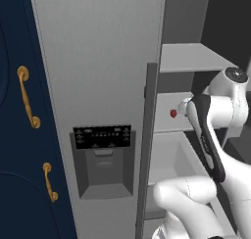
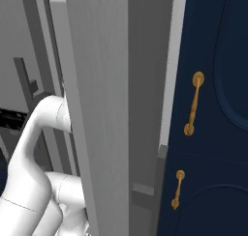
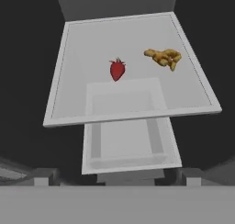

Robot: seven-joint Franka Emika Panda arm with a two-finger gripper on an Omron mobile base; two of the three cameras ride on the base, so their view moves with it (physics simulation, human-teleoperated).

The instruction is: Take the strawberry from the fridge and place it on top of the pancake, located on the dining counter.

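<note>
Ahead of hand, strawberry point(image 3: 117, 70) lay on fridge shelf point(image 3: 73, 103), untouched; gripper jaws apart, holding nothing.

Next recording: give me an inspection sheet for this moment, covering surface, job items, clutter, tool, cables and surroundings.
Surface: pale fridge shelf, a drawer below it.
Job's things: strawberry lying on the shelf, untouched; fridge with its right door open.
Clutter: golden-brown food piece on the same shelf, apart from the strawberry.
Tool: open, holding nothing, facing the shelf from outside.
Cables: nothing seen.
Surroundings: navy cabinet with gold handles beside the fridge.
</note>
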